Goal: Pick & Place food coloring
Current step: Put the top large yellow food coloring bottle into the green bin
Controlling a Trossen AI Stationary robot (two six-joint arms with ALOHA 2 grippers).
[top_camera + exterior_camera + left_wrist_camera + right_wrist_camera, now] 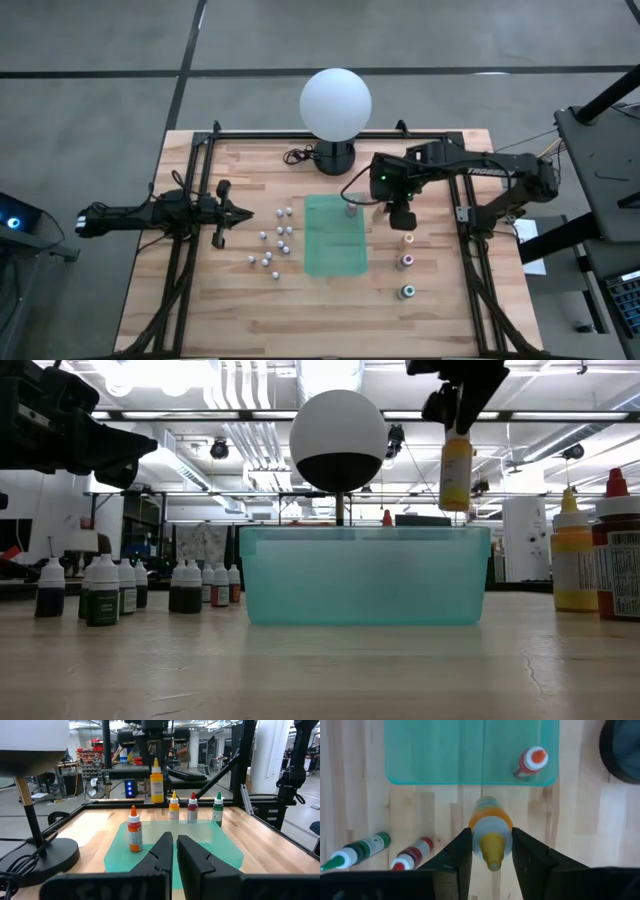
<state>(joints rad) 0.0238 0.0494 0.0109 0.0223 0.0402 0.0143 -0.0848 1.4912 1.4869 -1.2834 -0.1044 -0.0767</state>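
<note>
The wooden bench (250, 310) stands on a grey floor (90, 90) crossed by dark seams. Beyond it lies an open workshop with white ceiling ducts (240, 390), bright ceiling lights (150, 372), white columns (264, 755) and distant shelving (92, 757).

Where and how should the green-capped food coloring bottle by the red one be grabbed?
Once the right end effector sets down its yellow bottle, come straight down on the green-capped bottle and pinch just below the cap. It stands upright; close crosswise to the row, clear of the red-capped bottle.
</note>
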